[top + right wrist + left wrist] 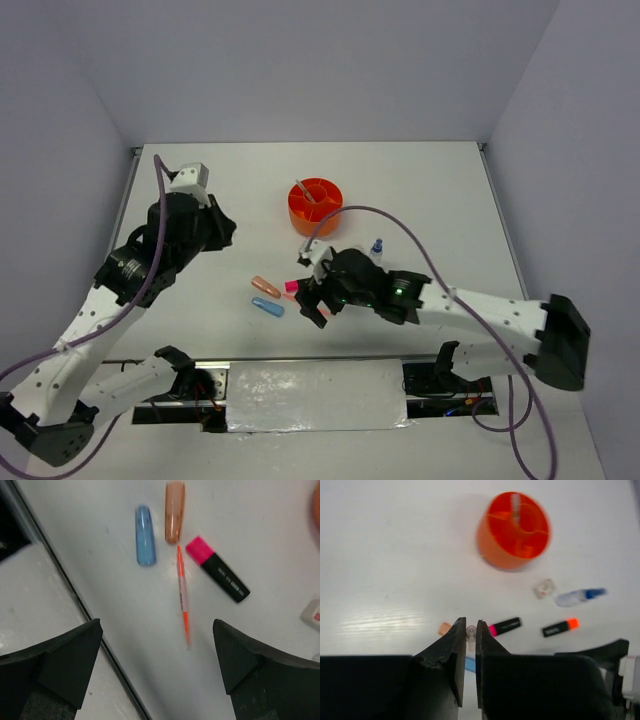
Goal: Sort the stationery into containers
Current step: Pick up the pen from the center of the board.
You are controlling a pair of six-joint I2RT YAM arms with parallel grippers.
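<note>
While spread wide, hovered right gripper [157, 627] over pen [182, 592] by table [260, 525] edge.
Held left gripper [471, 623] nearly pressed together, holding a thin piece.

The tub [315, 207] stands behind two capsules [265, 285] lying side by side, the bottle [377, 246] off to their right

One round bright-orange plastic tub [514, 530], divided inside.

Two short black plastic highlighters: the pink-ended highlighter [505, 626] and the orange-ended highlighter [560, 627].

Two thin pens: the pink pen [182, 595] and the grey pen [515, 507].

Two translucent plastic capsules: the orange capsule [175, 511] and the blue capsule [145, 535].

One small white eraser [544, 588].

One tiny clear bottle with a blue cap [580, 596].

That makes eight stationery pieces and one container.
</note>
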